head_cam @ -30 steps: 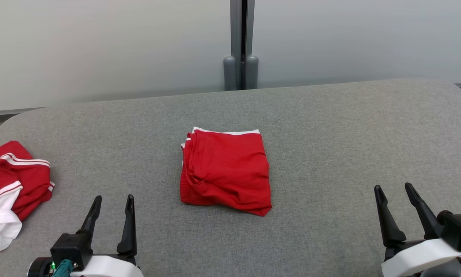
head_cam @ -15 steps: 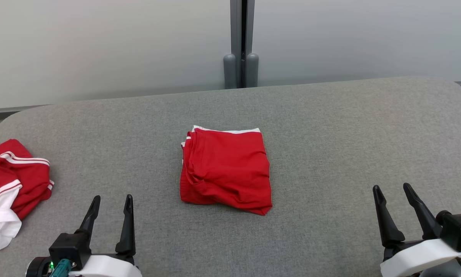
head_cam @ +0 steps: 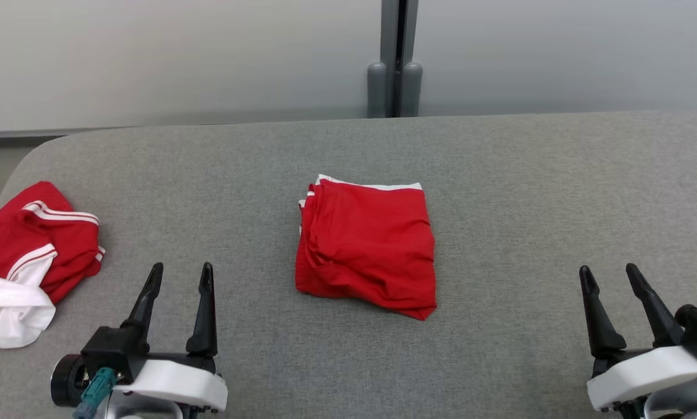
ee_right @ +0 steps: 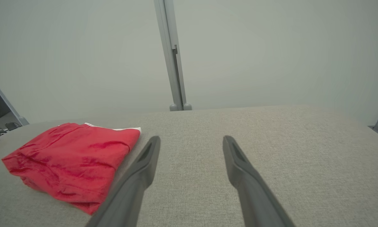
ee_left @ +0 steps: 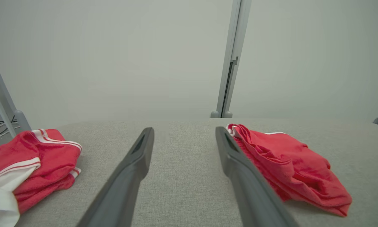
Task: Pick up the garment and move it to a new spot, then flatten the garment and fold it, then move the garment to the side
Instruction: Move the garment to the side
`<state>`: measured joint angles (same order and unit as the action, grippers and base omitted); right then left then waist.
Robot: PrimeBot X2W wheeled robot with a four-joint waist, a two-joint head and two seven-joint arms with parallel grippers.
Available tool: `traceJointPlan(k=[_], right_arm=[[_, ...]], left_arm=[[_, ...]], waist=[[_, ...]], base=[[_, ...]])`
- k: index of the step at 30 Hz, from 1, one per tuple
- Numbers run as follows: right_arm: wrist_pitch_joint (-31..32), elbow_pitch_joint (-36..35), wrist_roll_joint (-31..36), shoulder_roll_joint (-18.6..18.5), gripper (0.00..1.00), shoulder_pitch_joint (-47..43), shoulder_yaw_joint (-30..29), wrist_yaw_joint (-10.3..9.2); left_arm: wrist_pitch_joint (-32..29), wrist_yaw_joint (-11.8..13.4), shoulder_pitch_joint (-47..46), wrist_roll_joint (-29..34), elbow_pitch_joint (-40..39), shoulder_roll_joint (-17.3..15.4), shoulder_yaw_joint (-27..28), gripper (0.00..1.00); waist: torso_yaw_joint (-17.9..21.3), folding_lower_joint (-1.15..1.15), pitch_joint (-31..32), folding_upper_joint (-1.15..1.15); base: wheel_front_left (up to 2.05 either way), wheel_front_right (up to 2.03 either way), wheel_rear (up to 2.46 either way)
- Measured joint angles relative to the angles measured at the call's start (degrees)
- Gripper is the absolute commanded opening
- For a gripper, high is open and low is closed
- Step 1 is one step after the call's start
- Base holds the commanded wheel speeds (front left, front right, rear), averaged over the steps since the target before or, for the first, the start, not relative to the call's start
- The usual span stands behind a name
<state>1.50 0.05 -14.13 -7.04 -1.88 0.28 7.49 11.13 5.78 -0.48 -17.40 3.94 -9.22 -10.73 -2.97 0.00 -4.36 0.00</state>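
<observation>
Dark end effectors [head_cam: 182, 266] [head_cam: 609, 267]: agape, empty

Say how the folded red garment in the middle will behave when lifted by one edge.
Probably floppy: the garment shows soft wrinkles. Its stacked layers would likely slide apart and unfold. It looks light, being thin cloth.

Red garment [head_cam: 367, 244] with white trim, folded into a compact square, lying mid-table [head_cam: 529, 192]
</observation>
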Motion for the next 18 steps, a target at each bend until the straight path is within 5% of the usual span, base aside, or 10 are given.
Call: traceJointPlan(k=[18], right_arm=[[1.22,20.80,-5.80,-0.69,1.00,16.66,8.31,0.00]], left_arm=[[3.63,-2.44,-10.68,-0.33,4.24,4.55,-3.25,1.00]], waist=[[-14.23,0.00,-11.15,0.00]], base=[[0.00,0.00,0.00]])
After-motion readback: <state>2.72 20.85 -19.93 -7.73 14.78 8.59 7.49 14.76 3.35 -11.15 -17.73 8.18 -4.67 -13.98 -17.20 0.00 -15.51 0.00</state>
